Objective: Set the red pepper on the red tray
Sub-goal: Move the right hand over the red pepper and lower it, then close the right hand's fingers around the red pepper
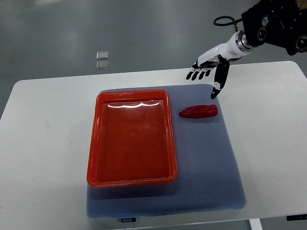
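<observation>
A white tabletop [43,143] fills most of the scene, and on it lies a blue-grey mat [211,172] that carries the work. On the left part of the mat sits the red tray [96,143], a deep rectangle with rounded corners, its long sides running near to far; light glints off its floor along the far edge. Nothing lies in it.

The red pepper [199,112] rests on the mat just to the right of the tray's far right corner, apart from the rim. It lies on its side, its length running left to right, the narrower end pointing left toward the tray.

The right hand [207,71] comes in from the upper right on a white forearm attached to a black arm. It hangs over the far right edge of the mat, beyond the pepper and not touching it. Its fingers are spread and hold nothing: four dark-tipped fingers [196,74] reach out to the left, while the thumb [218,82] points down toward the pepper, its tip near the pepper's far side but clear of it.

On the grey floor beyond the far edge of the tabletop lie two small clear squares [102,60], one just behind the other.
</observation>
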Robot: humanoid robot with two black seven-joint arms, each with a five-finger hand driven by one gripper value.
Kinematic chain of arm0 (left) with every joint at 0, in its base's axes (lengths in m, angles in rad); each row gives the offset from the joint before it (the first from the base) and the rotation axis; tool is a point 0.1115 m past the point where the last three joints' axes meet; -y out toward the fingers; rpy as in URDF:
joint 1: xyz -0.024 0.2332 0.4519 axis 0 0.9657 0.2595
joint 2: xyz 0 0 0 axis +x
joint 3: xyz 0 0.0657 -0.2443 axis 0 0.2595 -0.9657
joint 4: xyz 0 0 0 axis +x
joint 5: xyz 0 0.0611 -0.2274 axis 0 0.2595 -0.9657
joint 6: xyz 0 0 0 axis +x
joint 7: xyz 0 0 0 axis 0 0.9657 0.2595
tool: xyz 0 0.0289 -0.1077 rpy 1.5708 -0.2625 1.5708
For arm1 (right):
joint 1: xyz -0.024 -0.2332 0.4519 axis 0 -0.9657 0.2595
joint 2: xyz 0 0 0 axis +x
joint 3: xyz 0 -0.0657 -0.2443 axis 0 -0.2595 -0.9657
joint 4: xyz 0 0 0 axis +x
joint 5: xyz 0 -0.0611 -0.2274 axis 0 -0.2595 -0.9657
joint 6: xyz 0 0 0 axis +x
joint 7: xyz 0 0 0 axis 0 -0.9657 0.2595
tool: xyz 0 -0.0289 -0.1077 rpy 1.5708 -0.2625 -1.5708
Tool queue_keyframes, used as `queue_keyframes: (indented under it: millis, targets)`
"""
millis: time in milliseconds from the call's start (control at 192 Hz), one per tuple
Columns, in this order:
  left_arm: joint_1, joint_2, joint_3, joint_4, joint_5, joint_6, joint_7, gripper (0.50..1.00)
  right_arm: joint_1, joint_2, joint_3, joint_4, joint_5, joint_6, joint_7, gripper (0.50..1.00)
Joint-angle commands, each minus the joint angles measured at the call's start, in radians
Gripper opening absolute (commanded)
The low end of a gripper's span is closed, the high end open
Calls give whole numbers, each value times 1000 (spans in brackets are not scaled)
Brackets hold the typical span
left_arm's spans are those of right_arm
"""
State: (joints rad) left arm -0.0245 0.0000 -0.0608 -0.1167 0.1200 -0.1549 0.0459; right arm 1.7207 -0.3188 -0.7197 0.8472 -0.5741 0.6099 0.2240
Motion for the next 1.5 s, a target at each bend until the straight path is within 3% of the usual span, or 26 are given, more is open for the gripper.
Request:
queue_keyframes:
  millis: [0, 224, 318, 610, 1064, 1142, 1497]
  targets:
    - [0, 0, 1, 0, 1, 0, 0, 1000, -4, 35, -35, 33, 2, -59, -2, 928]
    - [0, 0, 1, -1, 0, 0, 0, 1000, -56, 78, -49, 33, 14, -174, -55, 928]
    - [0, 0, 1, 0, 0, 0, 0, 1000, -92, 78, -50, 33, 31, -256, -91, 926]
    - [0, 0, -1, 0, 0, 0, 0, 1000, -161, 78, -50, 33, 103, -349, -167, 926]
    - [0, 0, -1, 0, 0, 0, 0, 1000, -247, 78, -40, 23, 108, -449, -189, 913]
    - [0, 0, -1, 0, 1, 0, 0, 1000, -257, 78, -38, 21, 108, -464, -190, 887]
    - [0, 0, -1, 0, 0, 0, 0, 1000, -273, 78, -44, 18, 100, -496, -196, 648]
